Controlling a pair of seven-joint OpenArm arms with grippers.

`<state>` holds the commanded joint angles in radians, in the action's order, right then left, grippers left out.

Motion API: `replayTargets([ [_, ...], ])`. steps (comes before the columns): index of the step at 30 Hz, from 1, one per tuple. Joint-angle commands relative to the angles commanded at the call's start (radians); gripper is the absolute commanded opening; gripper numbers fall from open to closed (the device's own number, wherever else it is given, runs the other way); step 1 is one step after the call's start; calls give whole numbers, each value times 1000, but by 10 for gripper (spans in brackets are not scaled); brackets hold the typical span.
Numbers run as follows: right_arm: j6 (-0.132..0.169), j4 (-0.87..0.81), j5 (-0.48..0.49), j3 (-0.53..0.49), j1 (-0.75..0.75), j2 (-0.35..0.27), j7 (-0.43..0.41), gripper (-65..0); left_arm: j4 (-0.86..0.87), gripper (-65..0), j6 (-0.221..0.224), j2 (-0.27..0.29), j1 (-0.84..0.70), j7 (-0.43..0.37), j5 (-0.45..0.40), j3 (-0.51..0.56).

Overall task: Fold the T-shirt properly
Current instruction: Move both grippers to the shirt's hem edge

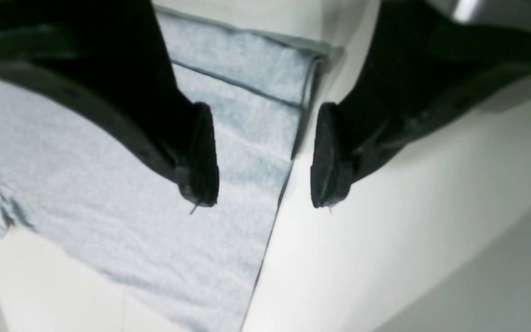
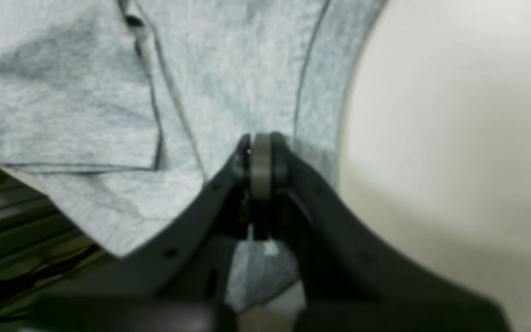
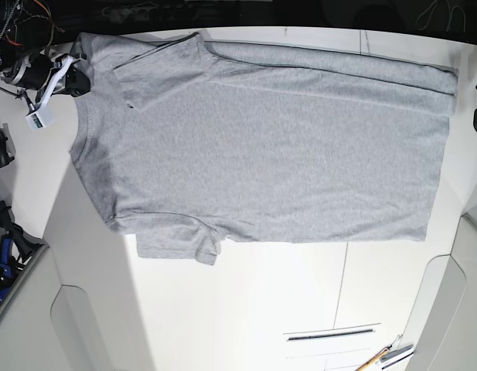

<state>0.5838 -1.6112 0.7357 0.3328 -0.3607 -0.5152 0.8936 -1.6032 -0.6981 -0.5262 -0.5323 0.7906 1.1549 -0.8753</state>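
Shirt [image 3: 261,147] lies flat on the desk [image 3: 246,309]. Right pincer [image 2: 260,184] is clamped on its collar edge at ten o'clock. Left pincer [image 1: 264,157] gapes apart at the three o'clock hem.

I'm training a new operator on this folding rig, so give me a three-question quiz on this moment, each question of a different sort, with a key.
1. True or false: the left claw is shut on the T-shirt.
2. Multiple choice: the right claw grips the T-shirt at
A. the hem
B. the collar end
C. mid-body
3. Fill in: the T-shirt lies spread on a ____ table.

Key:
1. False. Its jaws stand open astride the fabric's edge, near a folded corner.
2. B. It is shut on fabric at the shirt's collar end, at the base view's left.
3. White.
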Motion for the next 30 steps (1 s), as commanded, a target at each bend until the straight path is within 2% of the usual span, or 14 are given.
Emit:
replayTargets([
  [5, 0, 77, -32, 0, 6, 0, -43, -650, 0, -293, 0, 0, 0, 8, 12, 0],
  [10, 0, 207, -37, 0, 52, -6, -49, -650, 0, -293, 0, 0, 0, 12, 16, 0],
  [16, -4, 212, -32, 0, 87, -68, -49, -650, 0, -293, 0, 0, 0, 31, 42, 0],
  [21, -4, 210, 59, 8, 89, -133, -53, -650, 0, -293, 0, 0, 0, 33, 69, 0],
  [27, -3, 151, 156, 111, 108, -130, -57, -650, 0, -293, 0, -1, 8, 31, 82, 0],
  [28, -3, 148, 155, 127, 126, -130, -57, -629, 0, -293, 0, -1, 18, 30, 79, 0],
  [30, -3, 148, 155, 152, 172, -130, -57, -531, 0, -293, 0, -1, 40, 29, 58, 0],
])
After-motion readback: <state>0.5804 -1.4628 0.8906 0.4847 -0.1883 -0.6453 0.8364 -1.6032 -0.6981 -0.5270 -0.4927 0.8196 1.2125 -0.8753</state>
